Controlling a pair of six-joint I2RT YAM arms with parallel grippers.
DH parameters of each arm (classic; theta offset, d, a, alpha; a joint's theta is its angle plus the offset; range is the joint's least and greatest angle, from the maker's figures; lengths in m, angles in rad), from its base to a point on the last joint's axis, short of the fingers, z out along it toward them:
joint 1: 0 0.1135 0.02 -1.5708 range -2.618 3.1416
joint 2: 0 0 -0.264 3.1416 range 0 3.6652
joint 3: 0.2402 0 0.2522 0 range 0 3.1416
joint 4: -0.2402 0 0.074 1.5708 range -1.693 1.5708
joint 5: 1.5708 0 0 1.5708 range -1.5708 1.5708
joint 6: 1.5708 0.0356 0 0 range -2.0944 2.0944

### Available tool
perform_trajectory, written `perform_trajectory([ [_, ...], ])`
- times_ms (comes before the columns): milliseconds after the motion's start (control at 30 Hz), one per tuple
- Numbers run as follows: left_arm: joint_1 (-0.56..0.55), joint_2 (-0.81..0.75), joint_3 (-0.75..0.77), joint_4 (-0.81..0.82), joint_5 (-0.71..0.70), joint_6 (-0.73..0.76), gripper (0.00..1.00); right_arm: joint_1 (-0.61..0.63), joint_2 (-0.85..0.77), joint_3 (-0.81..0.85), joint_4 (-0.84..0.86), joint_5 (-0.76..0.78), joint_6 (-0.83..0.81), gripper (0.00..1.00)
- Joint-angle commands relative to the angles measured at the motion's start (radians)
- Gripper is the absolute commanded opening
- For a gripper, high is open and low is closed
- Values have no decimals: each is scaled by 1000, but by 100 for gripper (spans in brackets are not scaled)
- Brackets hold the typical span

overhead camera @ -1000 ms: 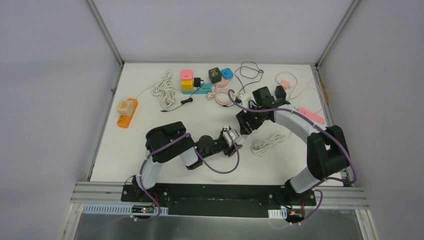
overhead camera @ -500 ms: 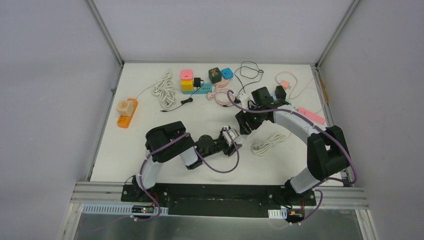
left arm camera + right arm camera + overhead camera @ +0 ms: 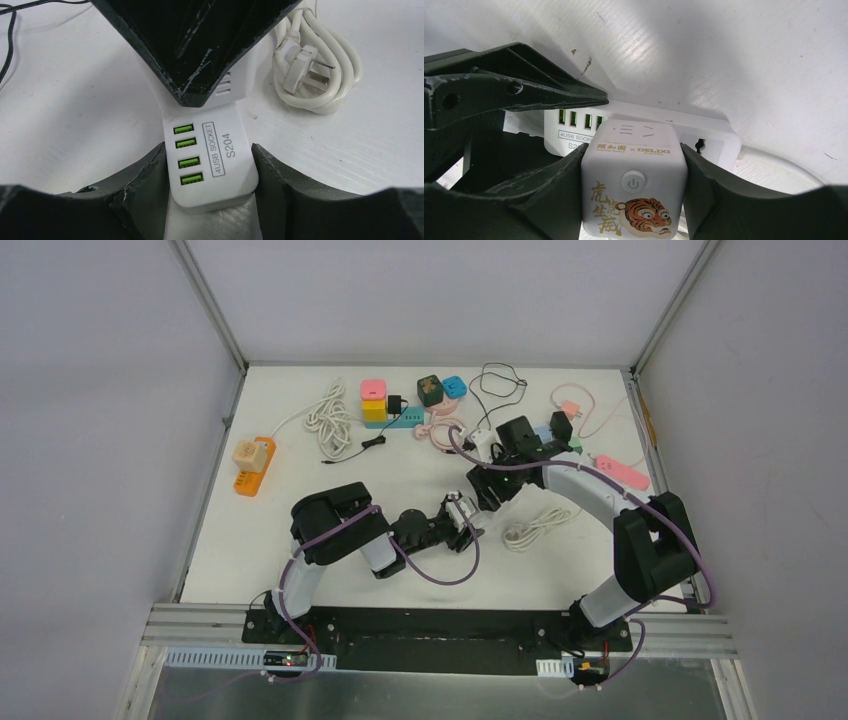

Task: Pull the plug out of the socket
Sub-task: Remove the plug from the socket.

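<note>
Right claw (image 3: 633,172), arm hooked leftward, clamps cube plug (image 3: 634,205).

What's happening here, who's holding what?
The left claw is clamped on the USB end of the white power strip, bracing it. The right claw grips the white tiger-print cube plug from both sides. The cube looks seated on the strip, so the pull-off is not yet done.
</note>
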Motion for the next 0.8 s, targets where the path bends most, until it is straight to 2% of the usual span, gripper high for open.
perform_trajectory([
  [0, 12, 24, 7, -27, 42, -9, 0, 54, -43, 16, -7, -90, -24, 0],
  [267, 14, 23, 9, -32, 58, -12, 0, -114, -43, 27, -52, -225, -8, 0],
  [367, 15, 21, 9, -32, 60, -14, 0, -92, -46, 20, -34, -196, -1, 0],
  [567, 15, 23, 11, -34, 63, -17, 0, 61, -41, 16, -8, -114, -21, 0],
  [767, 18, 25, 19, -47, 63, -20, 0, 62, -37, 27, -29, -76, -46, 0],
])
